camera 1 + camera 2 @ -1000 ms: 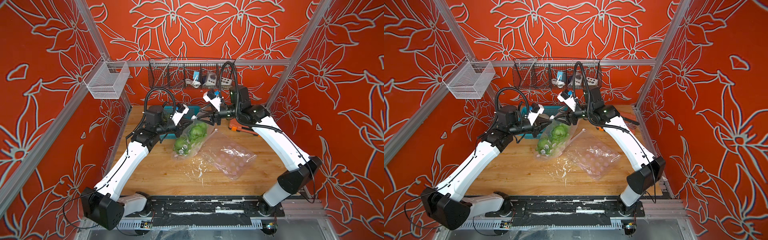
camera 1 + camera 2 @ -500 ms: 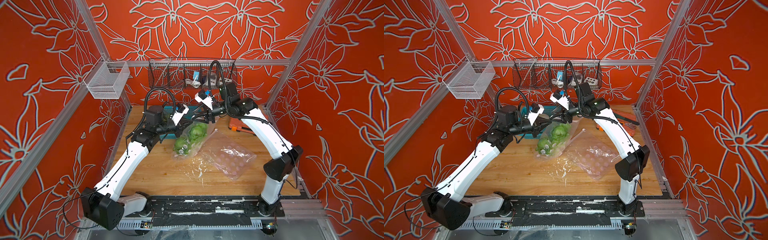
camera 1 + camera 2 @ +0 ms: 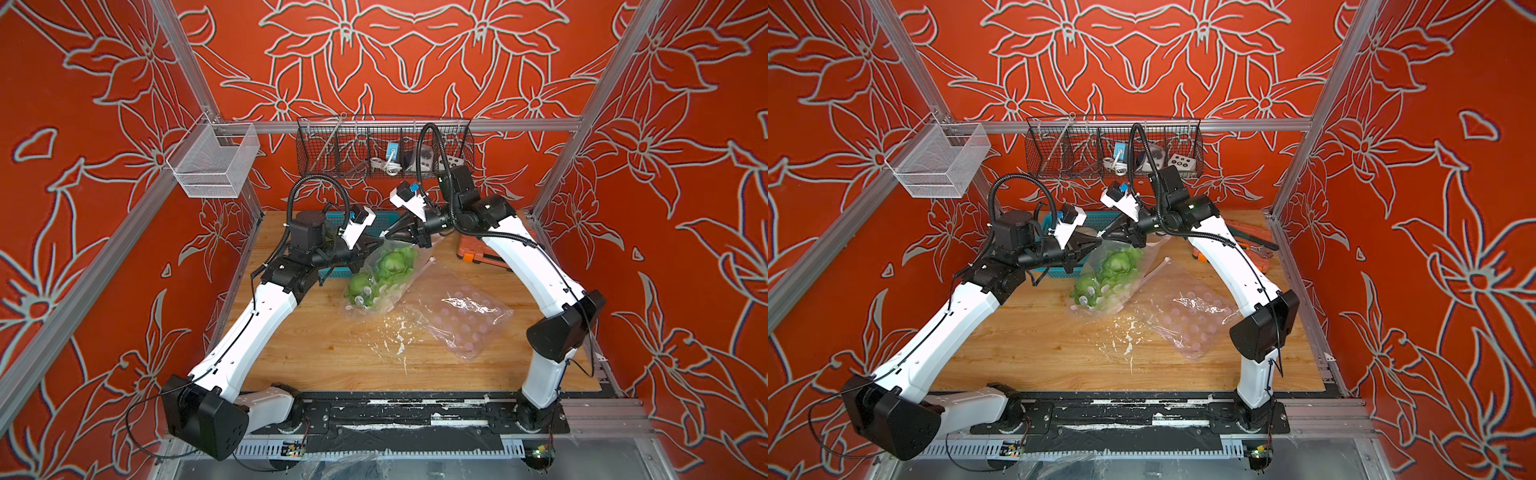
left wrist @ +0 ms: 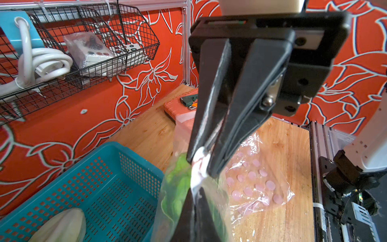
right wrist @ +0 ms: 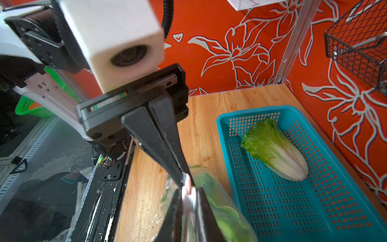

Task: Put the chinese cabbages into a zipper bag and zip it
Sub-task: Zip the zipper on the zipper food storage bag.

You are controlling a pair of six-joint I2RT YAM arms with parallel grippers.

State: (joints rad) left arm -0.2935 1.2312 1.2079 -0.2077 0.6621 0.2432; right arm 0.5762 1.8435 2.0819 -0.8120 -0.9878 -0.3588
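Two of the chinese cabbages point(image 3: 388, 266) show green through the clear zipper bag point(image 3: 361, 305). The bag hangs from its top edge with its lower end on the table point(image 3: 324, 357). A third head point(image 5: 274, 148) lies in the teal basket point(image 5: 314, 209) just behind. The left gripper point(image 5: 184, 178) is clamped tight on the bag's white zip strip. The right gripper point(image 4: 201, 161) pinches the same strip right beside it, tip to tip, its jaws almost together. A second bag point(image 3: 465, 320), empty and dotted pink, lies flat near the right arm.

With one head not yet packed, the loading looks about two-thirds done, so this double pinch reads as readying the mouth rather than sealing it. To do that well, each gripper should catch only one lip; whether they do is hidden. The grips should then draw apart gently, with the bag's weight kept on the table so the strip neither slips nor tears, and the opening should end up facing the basket.
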